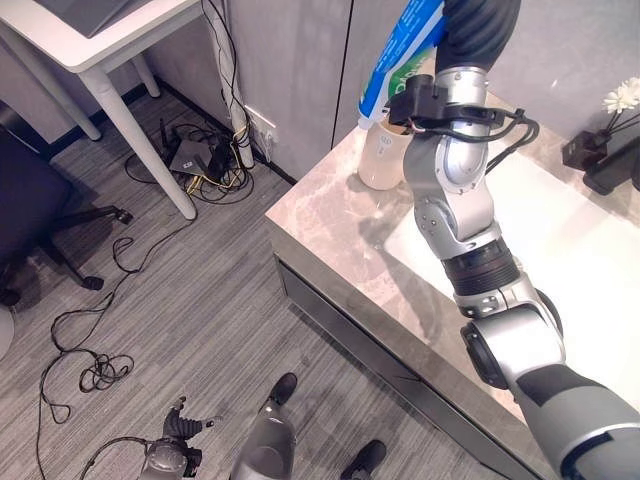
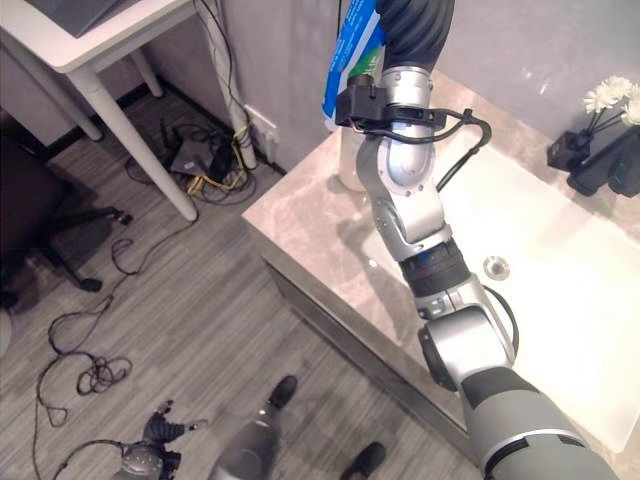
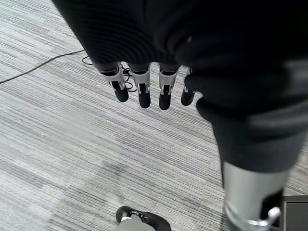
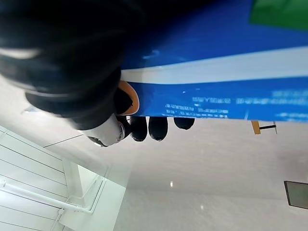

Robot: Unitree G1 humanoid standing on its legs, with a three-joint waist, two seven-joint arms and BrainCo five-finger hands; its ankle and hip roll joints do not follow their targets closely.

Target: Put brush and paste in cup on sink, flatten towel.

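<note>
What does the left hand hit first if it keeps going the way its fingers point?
Probably just the grey carpet floor. The left hand hangs open, fingers pointing down, nothing visible between; depth unclear.

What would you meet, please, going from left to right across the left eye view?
Office chair → white table → tangle of cables and boxes on the floor → cup on the counter with the blue toothpaste tube above it → vase of white flowers.

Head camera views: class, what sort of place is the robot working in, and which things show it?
Probably a mock bathroom corner inside an office or lab: a marble counter with a white sink and a cup, beside a desk and an office chair on grey carpet.
</note>
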